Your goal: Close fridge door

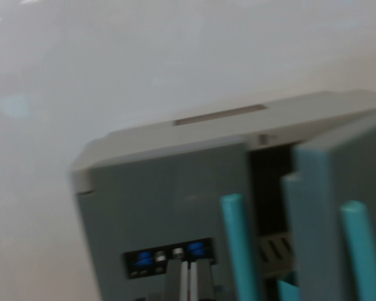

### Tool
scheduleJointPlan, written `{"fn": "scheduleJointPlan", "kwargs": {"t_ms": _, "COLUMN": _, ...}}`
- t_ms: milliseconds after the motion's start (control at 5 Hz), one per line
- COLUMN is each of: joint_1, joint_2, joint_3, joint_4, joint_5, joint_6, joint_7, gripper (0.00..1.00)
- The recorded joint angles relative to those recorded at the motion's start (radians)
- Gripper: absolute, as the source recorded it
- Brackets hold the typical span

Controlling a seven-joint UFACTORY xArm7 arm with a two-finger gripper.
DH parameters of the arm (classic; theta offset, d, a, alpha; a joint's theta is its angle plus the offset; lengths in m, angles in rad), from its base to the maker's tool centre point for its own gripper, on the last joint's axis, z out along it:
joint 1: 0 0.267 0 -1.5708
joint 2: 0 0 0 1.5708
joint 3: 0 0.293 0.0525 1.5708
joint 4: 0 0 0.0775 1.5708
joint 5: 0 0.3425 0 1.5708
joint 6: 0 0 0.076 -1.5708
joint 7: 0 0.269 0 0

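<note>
Gripper (188,282) barely shows at the bottom edge — finger spread unreadable; fridge door (338,213) stands ajar — a glancing push could slip off its handle (363,251).

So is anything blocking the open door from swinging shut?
Nothing visible. The right door stands ajar, and the dark gap between it and the left door shows only a shelf set back inside. The view is blurred, though.

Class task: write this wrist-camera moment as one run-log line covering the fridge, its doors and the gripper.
grey toy fridge | right door with teal handle: ajar, dark gap | left door: shut | gripper: bottom edge, state unclear
</note>
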Motion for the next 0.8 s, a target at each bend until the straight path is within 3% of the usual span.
{"fn": "scheduleJointPlan", "kwargs": {"t_ms": 200, "joint_1": 0.0000, "joint_2": 0.001, "joint_3": -0.066, "joint_4": 0.000, "joint_5": 0.0000, "joint_6": 0.000, "joint_7": 0.000, "gripper": 1.00}}
{"fn": "scheduleJointPlan", "kwargs": {"t_ms": 400, "joint_1": 0.0000, "joint_2": 0.001, "joint_3": -0.066, "joint_4": 0.000, "joint_5": 0.0000, "joint_6": 0.000, "joint_7": 0.000, "gripper": 1.00}}
{"fn": "scheduleJointPlan", "kwargs": {"t_ms": 600, "joint_1": 0.0000, "joint_2": 0.006, "joint_3": -0.149, "joint_4": 0.000, "joint_5": 0.0000, "joint_6": 0.000, "joint_7": 0.000, "gripper": 1.00}}
{"fn": "scheduleJointPlan", "kwargs": {"t_ms": 800, "joint_1": 0.0000, "joint_2": 0.006, "joint_3": -0.149, "joint_4": 0.000, "joint_5": 0.0000, "joint_6": 0.000, "joint_7": 0.000, "gripper": 1.00}}
